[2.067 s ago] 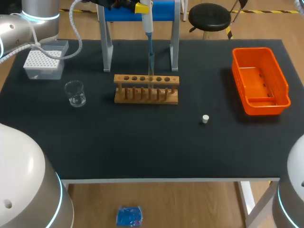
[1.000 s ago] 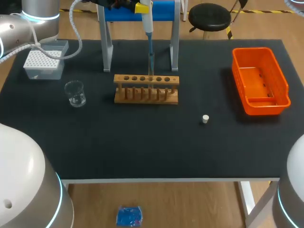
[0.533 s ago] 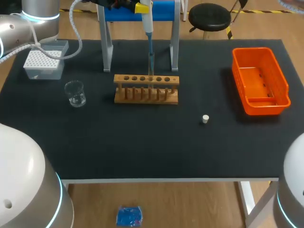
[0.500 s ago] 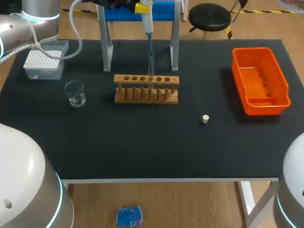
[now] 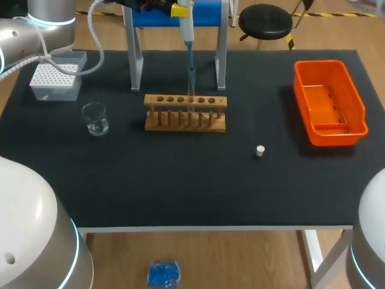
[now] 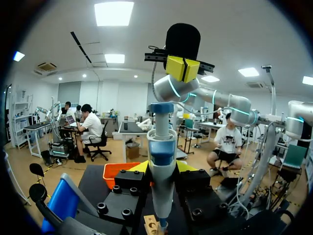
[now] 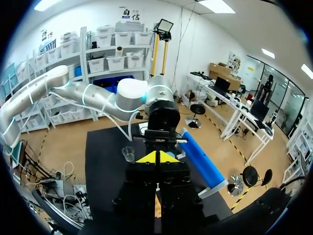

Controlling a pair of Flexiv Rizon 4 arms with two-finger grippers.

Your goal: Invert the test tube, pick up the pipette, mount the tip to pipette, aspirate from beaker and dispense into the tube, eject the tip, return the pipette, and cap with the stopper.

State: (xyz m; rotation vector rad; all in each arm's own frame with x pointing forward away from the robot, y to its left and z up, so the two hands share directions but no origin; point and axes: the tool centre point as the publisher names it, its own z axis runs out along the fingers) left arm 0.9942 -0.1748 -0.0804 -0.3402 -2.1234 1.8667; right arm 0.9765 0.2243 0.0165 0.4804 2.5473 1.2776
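No movement since earlier: left tool (image 6: 161, 167) stays clamped on the pipette (image 5: 188, 36), tip in the test tube (image 5: 192, 81), probably dispensing. Right tool (image 7: 157, 157) is together, empty.

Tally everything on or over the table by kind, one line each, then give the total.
Tip box: 1
Glass beaker: 1
Wooden rack: 1
Test tube: 1
Pipette: 1
Pipette stand: 1
White stopper: 1
Orange bin: 1
Total: 8
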